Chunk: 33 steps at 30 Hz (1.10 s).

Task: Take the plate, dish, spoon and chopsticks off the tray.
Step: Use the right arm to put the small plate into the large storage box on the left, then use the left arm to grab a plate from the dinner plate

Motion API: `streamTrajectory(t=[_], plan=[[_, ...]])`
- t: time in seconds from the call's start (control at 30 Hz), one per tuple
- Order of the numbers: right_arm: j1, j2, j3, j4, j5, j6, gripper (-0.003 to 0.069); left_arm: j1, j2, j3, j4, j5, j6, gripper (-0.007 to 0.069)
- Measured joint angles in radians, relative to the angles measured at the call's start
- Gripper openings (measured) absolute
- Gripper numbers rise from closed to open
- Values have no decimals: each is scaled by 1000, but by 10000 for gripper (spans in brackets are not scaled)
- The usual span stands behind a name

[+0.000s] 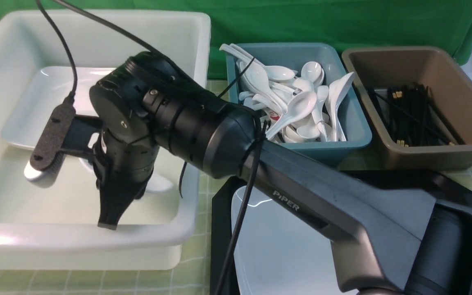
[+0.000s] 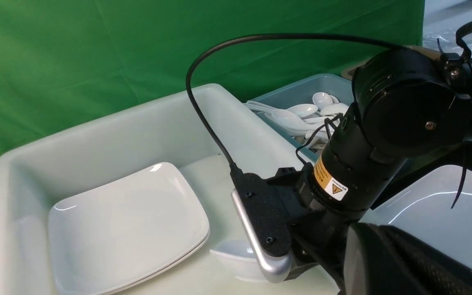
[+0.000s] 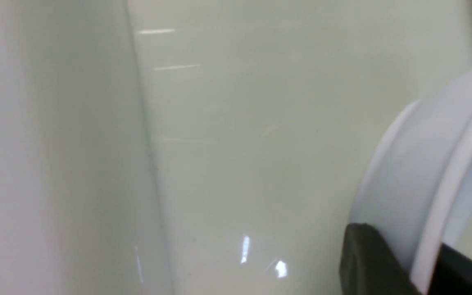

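In the front view the right arm stretched across into the white tub. The right gripper pointed down close to the tub's floor, and the dish showed just behind it. The plate lay on the tray, partly under the arm. Spoons filled the teal tub, and chopsticks lay in the brown tub.

The left wrist view showed the dish low in the white tub, beside stacked plates. The left gripper, a dark shape at the edge, had its jaws together.

In the right wrist view dark fingers sat on either side of the dish's rim. The view was too close to tell whether they pinched it or stood just clear.
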State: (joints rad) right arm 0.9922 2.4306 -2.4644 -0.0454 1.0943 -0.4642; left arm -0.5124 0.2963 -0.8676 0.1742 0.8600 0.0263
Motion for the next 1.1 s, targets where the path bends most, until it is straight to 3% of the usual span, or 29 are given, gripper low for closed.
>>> streamTrajectory(t=[0.07,0.13,0.37,0.6,0.73,0.83,0.93,1.1], plan=[[0,0,0,5,13,0,205,0,0,0,0,-1,0,6],[0,0,-1,6,38,0,321,0,0,0,0,-1,0,6],[3,-31,-1,8,71,19,372,-1,0,0,-3,-2,1,6],[18,-213,0,-5,73,88,313,-1,3,0,-8,-23,22,6],[16,-350,48,-85,73,273,181,-1,41,0,-12,-23,25,6],[9,-457,162,-92,73,310,118,-1,74,0,-30,-6,30,6],[-16,-637,402,-102,73,356,68,-1,129,0,-94,15,97,6],[-90,-934,863,-114,71,451,67,-4,253,-1,-273,16,293,6]])
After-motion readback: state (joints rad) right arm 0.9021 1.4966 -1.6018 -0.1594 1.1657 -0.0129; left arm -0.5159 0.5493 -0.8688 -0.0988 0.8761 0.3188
